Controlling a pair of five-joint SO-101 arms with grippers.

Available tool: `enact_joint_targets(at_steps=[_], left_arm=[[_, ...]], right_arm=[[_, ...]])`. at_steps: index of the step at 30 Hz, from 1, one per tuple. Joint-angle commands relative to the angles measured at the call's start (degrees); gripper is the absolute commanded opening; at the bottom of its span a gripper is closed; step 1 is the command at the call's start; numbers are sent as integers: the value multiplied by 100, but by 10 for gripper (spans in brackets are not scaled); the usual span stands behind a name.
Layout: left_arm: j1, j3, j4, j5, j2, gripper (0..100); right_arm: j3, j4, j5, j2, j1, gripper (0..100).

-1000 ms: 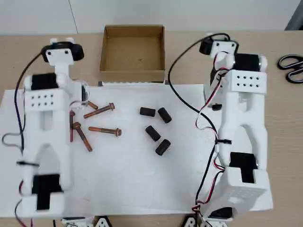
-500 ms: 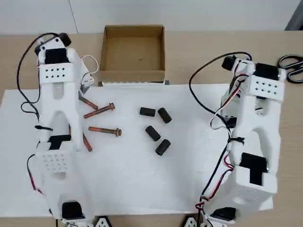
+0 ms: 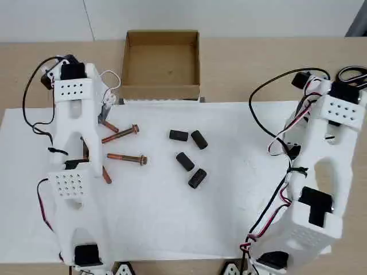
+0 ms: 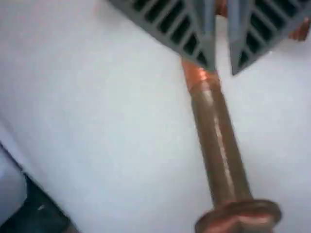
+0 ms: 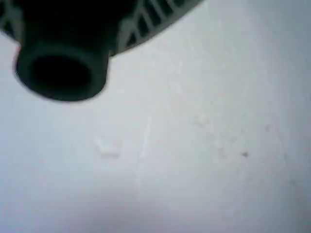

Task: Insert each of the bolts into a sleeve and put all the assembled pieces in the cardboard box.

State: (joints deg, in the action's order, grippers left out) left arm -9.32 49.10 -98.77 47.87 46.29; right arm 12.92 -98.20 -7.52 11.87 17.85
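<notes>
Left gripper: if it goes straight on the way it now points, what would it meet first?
The copper bolt: its thin end lies beneath one fingertip of the left gripper, and its shaft runs ahead. Beyond it is probably the white sheet, though depth is unclear.

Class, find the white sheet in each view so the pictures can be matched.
High view: white sheet lies centre, below the cardboard box.
Left wrist view: sheet behind the bolt.
Right wrist view: sheet behind the held sleeve.
Shared landmark: the sheet itself.
</notes>
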Motion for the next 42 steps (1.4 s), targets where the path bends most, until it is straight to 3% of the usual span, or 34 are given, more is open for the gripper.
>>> enact_joint_targets(at_steps=[1,4,28,42], left_arm=[[-35,277,-35,167,-88,85],[-53,409,-70,220,-88,124],[-299,435,-35,220,492,123],[-545,391,448,202,554,124]], right_arm=[[35,-75,53,-347,31,5],[35,-75,44,-347,31,5],[35,-66,35,-356,31,5],[26,-84,9,-936,-66,4]])
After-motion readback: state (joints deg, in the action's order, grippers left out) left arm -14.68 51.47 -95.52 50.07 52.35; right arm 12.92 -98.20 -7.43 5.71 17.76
